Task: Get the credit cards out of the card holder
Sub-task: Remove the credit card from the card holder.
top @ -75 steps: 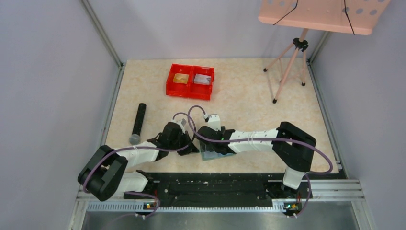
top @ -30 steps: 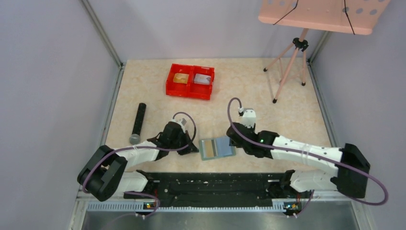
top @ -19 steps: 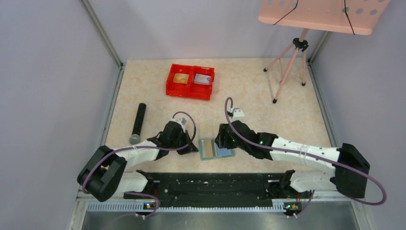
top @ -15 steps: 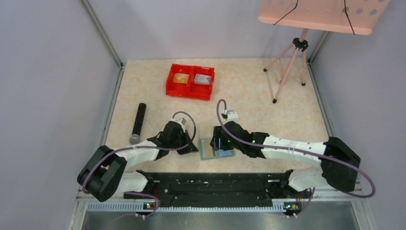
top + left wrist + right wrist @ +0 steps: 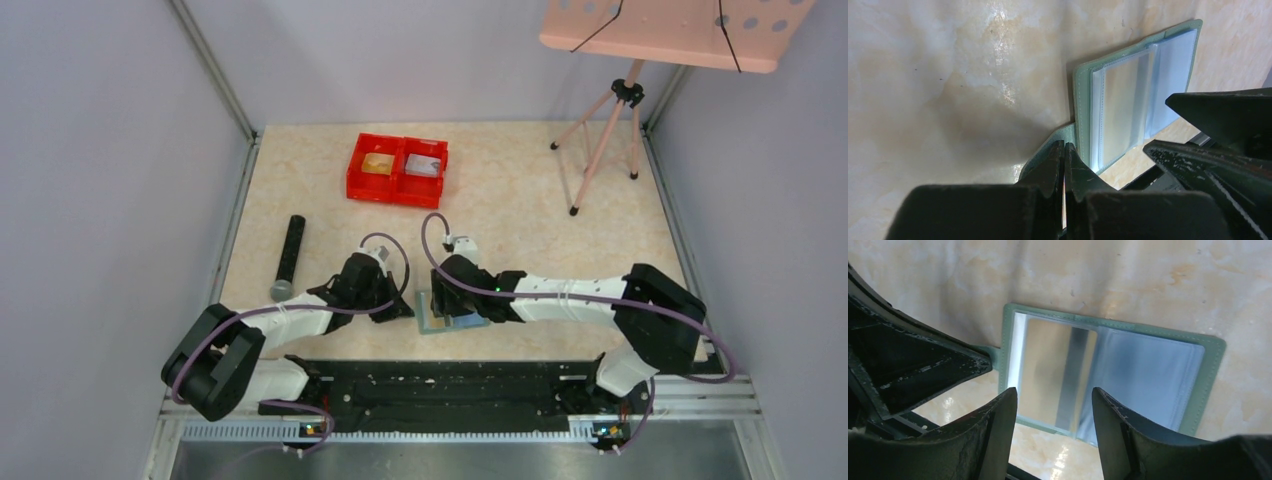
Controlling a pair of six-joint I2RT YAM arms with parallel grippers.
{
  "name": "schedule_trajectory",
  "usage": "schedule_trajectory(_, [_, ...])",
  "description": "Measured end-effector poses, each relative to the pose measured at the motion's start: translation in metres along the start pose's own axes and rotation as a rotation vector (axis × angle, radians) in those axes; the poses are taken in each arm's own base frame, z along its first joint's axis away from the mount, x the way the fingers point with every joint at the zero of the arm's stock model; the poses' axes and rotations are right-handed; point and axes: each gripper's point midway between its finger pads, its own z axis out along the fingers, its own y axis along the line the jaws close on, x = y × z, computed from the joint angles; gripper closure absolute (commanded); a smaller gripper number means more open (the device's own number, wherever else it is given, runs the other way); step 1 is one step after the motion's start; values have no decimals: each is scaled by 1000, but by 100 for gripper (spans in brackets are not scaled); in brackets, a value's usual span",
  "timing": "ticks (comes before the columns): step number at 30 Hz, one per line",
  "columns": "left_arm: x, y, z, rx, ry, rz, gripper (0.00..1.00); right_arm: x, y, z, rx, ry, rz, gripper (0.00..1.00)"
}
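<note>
The sage-green card holder (image 5: 1210, 371) lies open on the table near the front edge (image 5: 440, 325). A gold credit card with a dark stripe (image 5: 1058, 367) sits in its left clear pocket. The right pocket shows only pale blue-grey plastic. My left gripper (image 5: 1064, 150) is shut on the holder's small edge tab (image 5: 1060, 136) at the holder's left side (image 5: 408, 310). My right gripper (image 5: 1054, 396) hangs open just above the left pocket, with one finger on each side of the card's near end and nothing between them (image 5: 442, 300). In the left wrist view the card holder (image 5: 1128, 95) lies beyond the shut jaws.
A red double bin (image 5: 397, 169) stands at the back, with a gold flat piece in one half and a grey one in the other. A black cylinder (image 5: 290, 255) lies to the left. A pink tripod stand (image 5: 610, 130) is at the back right.
My right arm has swung left from the holder's right side until its open gripper is over the left pocket. The left gripper and the holder have stayed put.
</note>
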Motion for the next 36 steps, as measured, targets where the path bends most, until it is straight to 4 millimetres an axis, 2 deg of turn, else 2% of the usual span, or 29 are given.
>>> schedule_trajectory(3, [0,0,0,0,0,0,99,0,10,3,-4,2,-15,37])
schedule_trajectory(8, [0,0,0,0,0,-1,99,-1,23,9,26,-1,-51,36])
schedule_trajectory(19, [1,0,0,5,-3,-3,99,8,12,27,157,14,-109,32])
schedule_trajectory(36, [1,0,0,11,-6,-3,99,5,7,26,201,-7,-98,40])
